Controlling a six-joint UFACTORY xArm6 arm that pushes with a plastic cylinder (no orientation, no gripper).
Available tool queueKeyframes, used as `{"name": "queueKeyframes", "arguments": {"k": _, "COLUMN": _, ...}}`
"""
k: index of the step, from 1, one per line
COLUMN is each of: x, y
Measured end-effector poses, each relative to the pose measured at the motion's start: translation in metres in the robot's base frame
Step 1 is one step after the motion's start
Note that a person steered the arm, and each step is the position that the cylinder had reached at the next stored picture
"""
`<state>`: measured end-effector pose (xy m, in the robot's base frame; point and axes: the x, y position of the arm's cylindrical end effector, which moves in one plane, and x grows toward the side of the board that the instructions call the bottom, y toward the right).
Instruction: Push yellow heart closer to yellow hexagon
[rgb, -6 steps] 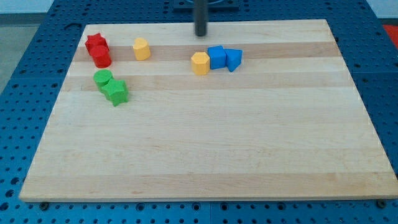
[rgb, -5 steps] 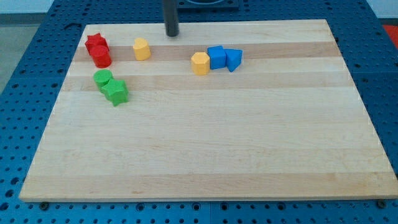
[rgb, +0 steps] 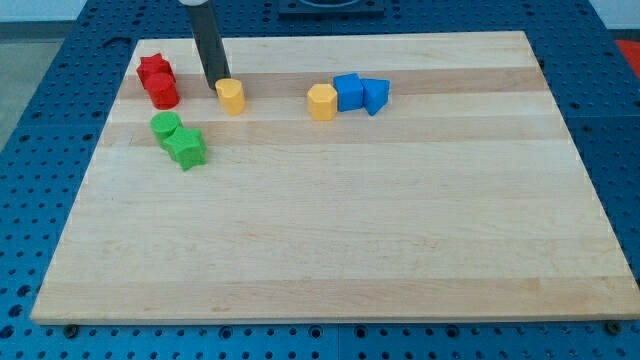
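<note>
The yellow heart (rgb: 231, 96) sits near the board's upper left. The yellow hexagon (rgb: 322, 102) lies to its right, near the top centre, touching a blue block on its right side. My tip (rgb: 214, 86) is the lower end of a dark rod coming down from the view's top. It stands right at the heart's upper left edge, touching it or nearly so.
A blue cube (rgb: 349, 91) and a blue triangular block (rgb: 375, 96) sit right of the hexagon. A red star (rgb: 153, 70) and red cylinder (rgb: 164, 90) lie left of my tip. A green cylinder (rgb: 166, 127) and green star (rgb: 187, 148) lie below. The wooden board (rgb: 330, 230) carries all.
The rod has moved left along the board's top and down to the heart's upper left side. The heart has shifted slightly down and right.
</note>
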<state>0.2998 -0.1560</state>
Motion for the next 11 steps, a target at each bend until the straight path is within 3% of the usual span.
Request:
{"name": "queueKeyframes", "arguments": {"k": 5, "x": 0.038, "y": -0.033}}
{"name": "queueKeyframes", "arguments": {"k": 8, "x": 0.044, "y": 0.042}}
{"name": "queueKeyframes", "arguments": {"k": 10, "x": 0.09, "y": 0.039}}
{"name": "queueKeyframes", "arguments": {"k": 11, "x": 0.091, "y": 0.041}}
